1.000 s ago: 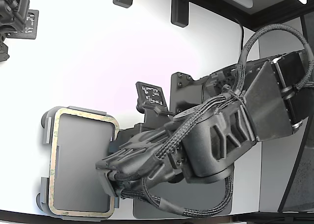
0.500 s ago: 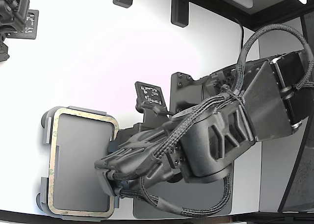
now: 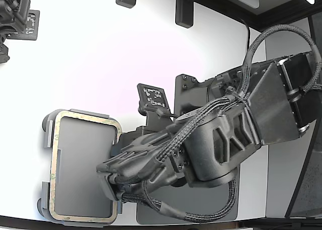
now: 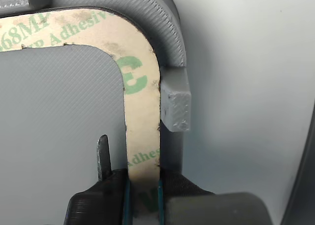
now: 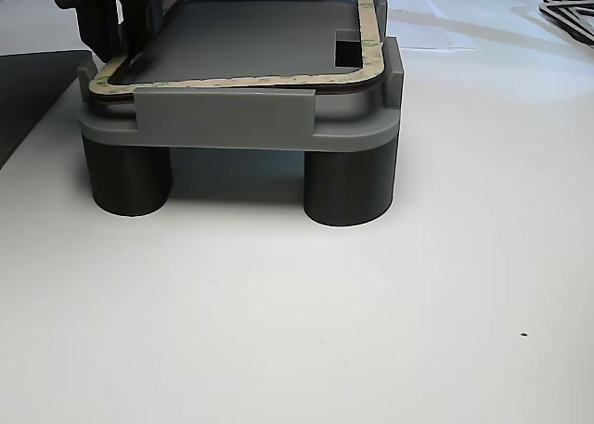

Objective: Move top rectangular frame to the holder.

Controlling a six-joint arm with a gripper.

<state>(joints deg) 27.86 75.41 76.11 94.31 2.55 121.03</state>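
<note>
Wrist view shows the gripper (image 4: 142, 190) pinching one long side of the frame (image 4: 142, 121), which lies on the holder (image 4: 170, 28), inside its raised edge tabs. The placing step looks nearly done; next the fingers should part and lift straight off the holder without dragging the frame.

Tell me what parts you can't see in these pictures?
- Exterior view: the black arm covers the gripper and one side of the tan-beige rectangular frame.
- Wrist view: the picture's edges cut off most of the frame and the light grey plastic holder; the green print is only partly readable.
- Other view: the gripper hides part of the frame's left side; a dark outline shape is cut off at the picture's edge.
</note>
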